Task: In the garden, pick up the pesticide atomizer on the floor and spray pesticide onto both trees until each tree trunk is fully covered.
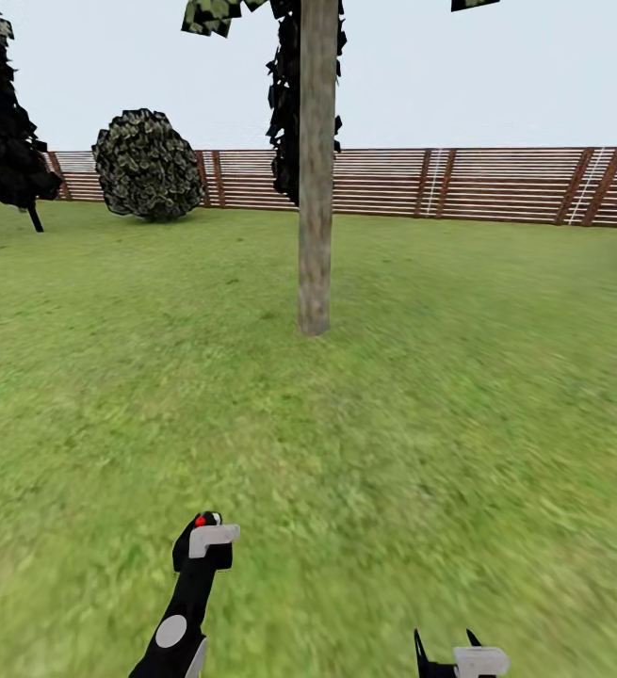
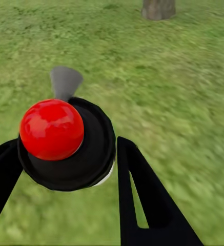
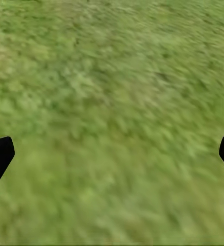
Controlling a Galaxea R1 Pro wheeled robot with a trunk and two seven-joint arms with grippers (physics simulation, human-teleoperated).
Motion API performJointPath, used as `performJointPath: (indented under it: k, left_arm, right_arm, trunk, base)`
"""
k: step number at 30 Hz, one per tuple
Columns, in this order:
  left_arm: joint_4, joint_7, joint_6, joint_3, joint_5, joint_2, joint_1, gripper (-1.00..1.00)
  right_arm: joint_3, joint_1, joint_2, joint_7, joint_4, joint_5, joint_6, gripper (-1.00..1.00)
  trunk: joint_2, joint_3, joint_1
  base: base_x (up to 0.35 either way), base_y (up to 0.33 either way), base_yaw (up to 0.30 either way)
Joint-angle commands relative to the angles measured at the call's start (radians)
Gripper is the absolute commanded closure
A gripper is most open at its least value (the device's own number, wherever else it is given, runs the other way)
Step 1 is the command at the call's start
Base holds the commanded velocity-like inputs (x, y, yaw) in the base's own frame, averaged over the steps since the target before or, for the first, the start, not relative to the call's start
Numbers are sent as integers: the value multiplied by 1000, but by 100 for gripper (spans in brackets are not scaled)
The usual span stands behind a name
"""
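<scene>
One tree trunk (image 1: 315,188) rises from the grass (image 1: 393,424) straight ahead, several arm lengths away, with dark leaves (image 1: 284,104) hanging beside it up high. Its base also appears in the left wrist view as the trunk (image 2: 159,7). My left gripper (image 1: 200,548) is low at the front left, shut on the pesticide atomizer (image 1: 202,521). Up close, the atomizer (image 2: 65,143) is a black round body with a red ball top and a grey nozzle, held between the black fingers (image 2: 142,195) of the left gripper (image 2: 68,156). My right gripper (image 1: 445,644) stands open and empty over grass, its tips far apart around the right gripper (image 3: 112,154).
A brown slat fence (image 1: 496,184) closes the lawn at the back. A round leafy bush (image 1: 148,165) stands at the back left, and a dark tree (image 1: 2,122) at the far left edge. Open grass lies between me and the trunk.
</scene>
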Motion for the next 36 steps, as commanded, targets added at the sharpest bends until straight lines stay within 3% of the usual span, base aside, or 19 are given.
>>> performJointPath:
  k: [1, 36]
  left_arm:
    - [0, 0, 0, 0, 0, 0, 0, 100]
    - [0, 0, 0, 0, 0, 0, 0, 100]
  right_arm:
    - [0, 0, 0, 0, 0, 0, 0, -100]
    - [0, 0, 0, 0, 0, 0, 0, -100]
  trunk:
    - [0, 0, 0]
    - [0, 0, 0]
  base:
    - [341, 0, -3]
    - [341, 0, 0]
